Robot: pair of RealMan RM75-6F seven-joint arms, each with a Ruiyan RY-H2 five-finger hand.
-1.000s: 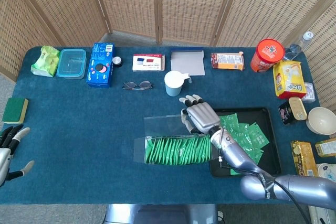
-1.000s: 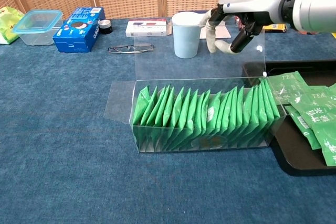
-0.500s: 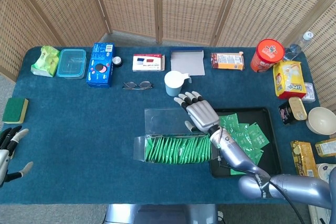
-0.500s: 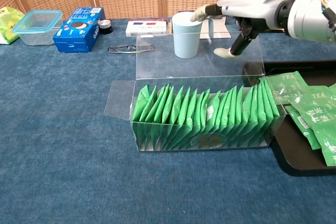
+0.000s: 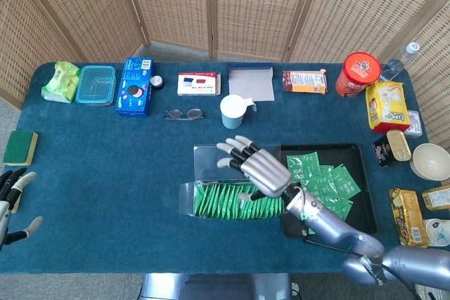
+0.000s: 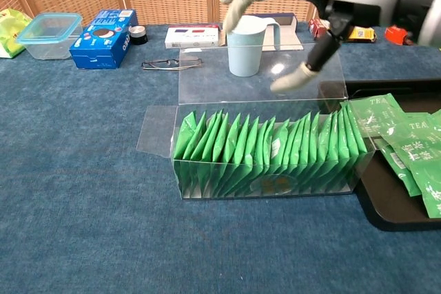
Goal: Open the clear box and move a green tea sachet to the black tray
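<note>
The clear box (image 6: 265,153) (image 5: 235,198) stands open on the blue table, its lid (image 6: 258,77) (image 5: 211,161) raised behind it. A row of green tea sachets (image 6: 269,149) (image 5: 225,201) stands upright inside. My right hand (image 5: 256,168) (image 6: 296,5) hovers above the box with fingers spread, holding nothing. The black tray (image 5: 358,201) (image 6: 393,204) lies just right of the box with several green sachets (image 5: 330,180) (image 6: 406,142) lying in it. My left hand (image 5: 10,198) hangs off the table's left edge, fingers apart, empty.
A light blue cup (image 5: 233,111) (image 6: 245,46) stands right behind the lid. Glasses (image 5: 184,114) (image 6: 172,64), a blue biscuit box (image 5: 135,86), a lidded plastic container (image 5: 95,83) and snack packs (image 5: 387,107) line the back and right side. A green sponge (image 5: 20,147) lies at far left.
My right hand let go of the lid, rose and moved left over the box with fingers spreading. The lid stayed raised behind the box. The left hand stayed put.
</note>
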